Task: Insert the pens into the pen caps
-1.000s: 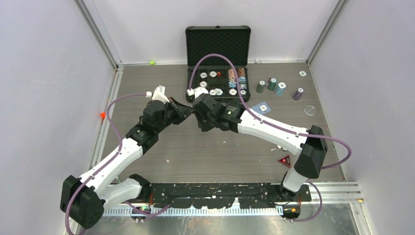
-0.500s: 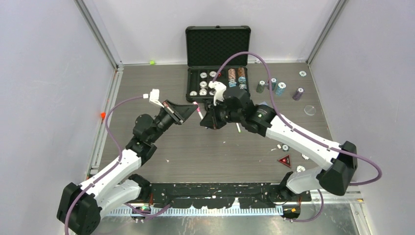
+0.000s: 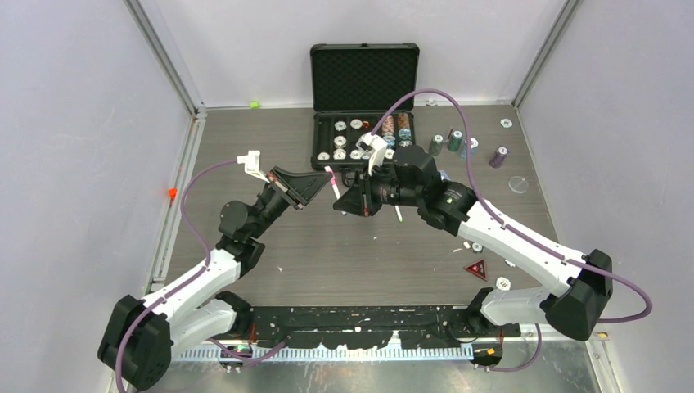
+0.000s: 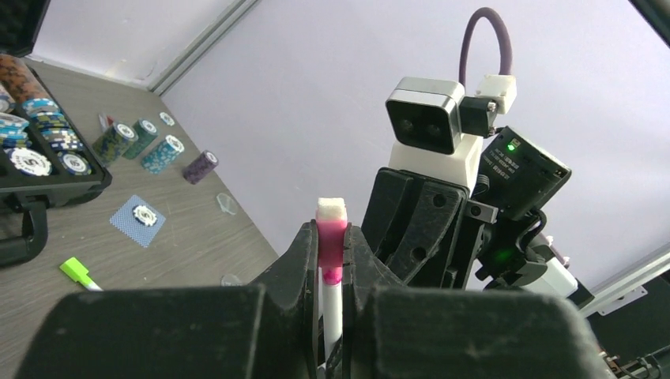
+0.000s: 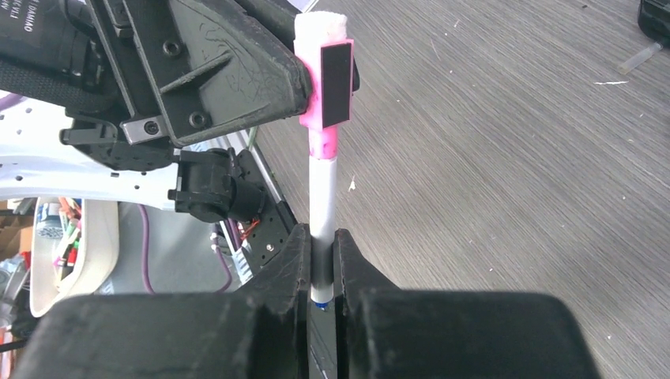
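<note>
A white pen (image 5: 322,197) wearing the pink cap (image 5: 324,95) hangs in the air between both grippers above the table's middle. My right gripper (image 5: 320,237) is shut on the barrel's bare end. From the side, my left gripper (image 4: 332,233) is shut on the pink cap (image 4: 332,237), and the white barrel (image 4: 333,308) runs down between its fingers. From above, the capped pen (image 3: 331,182) sits between the left gripper (image 3: 322,182) and right gripper (image 3: 340,205). Another white pen (image 3: 398,214) lies on the table. A neon green cap (image 4: 77,271) lies there too.
An open black case (image 3: 364,82) holding poker chips stands at the back. Chip stacks (image 3: 455,143) stand to its right, with a clear disc (image 3: 518,183) beyond them. A red triangular token (image 3: 476,268) lies near the right arm's base.
The two grippers have risen, still close together; the right arm's elbow swung rightward. The pink-capped pen now shows between them. Both grips stayed shut.
</note>
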Available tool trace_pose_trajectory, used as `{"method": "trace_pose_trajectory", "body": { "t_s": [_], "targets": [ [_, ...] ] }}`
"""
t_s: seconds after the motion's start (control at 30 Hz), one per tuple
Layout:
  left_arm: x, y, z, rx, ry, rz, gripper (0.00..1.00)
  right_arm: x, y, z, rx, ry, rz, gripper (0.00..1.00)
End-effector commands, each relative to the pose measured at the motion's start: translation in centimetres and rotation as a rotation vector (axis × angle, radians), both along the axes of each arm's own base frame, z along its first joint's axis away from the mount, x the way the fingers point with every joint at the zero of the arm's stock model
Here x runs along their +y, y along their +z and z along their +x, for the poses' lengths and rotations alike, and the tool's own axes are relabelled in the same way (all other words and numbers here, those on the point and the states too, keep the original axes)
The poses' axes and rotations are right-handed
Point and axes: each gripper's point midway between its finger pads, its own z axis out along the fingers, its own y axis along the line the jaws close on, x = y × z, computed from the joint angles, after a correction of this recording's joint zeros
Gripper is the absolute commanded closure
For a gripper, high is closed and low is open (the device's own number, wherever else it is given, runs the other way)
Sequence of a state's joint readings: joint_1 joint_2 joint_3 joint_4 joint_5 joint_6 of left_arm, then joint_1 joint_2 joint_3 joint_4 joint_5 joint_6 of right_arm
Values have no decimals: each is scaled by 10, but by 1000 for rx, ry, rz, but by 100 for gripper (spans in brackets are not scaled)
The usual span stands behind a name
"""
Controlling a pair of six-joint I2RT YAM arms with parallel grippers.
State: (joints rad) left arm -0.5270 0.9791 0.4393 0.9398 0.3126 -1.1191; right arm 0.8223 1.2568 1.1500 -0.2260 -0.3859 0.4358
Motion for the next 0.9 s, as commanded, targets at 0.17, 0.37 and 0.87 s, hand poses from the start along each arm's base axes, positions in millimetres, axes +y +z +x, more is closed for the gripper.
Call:
{"method": "trace_pose_trajectory", "body": {
  "t_s": [0.17,0.37,0.87],
  "targets": [
    [-28,-81,-28,207,-154,329,100,-3,107,58,-335,-239,121,100],
    [-28,-107,-15,359,-51,470,100,6,81,79,-388,-368,-108,100],
    [-30,-122,-16,496,-31,551,100,15,69,94,-452,-479,-284,100]
  ]
}}
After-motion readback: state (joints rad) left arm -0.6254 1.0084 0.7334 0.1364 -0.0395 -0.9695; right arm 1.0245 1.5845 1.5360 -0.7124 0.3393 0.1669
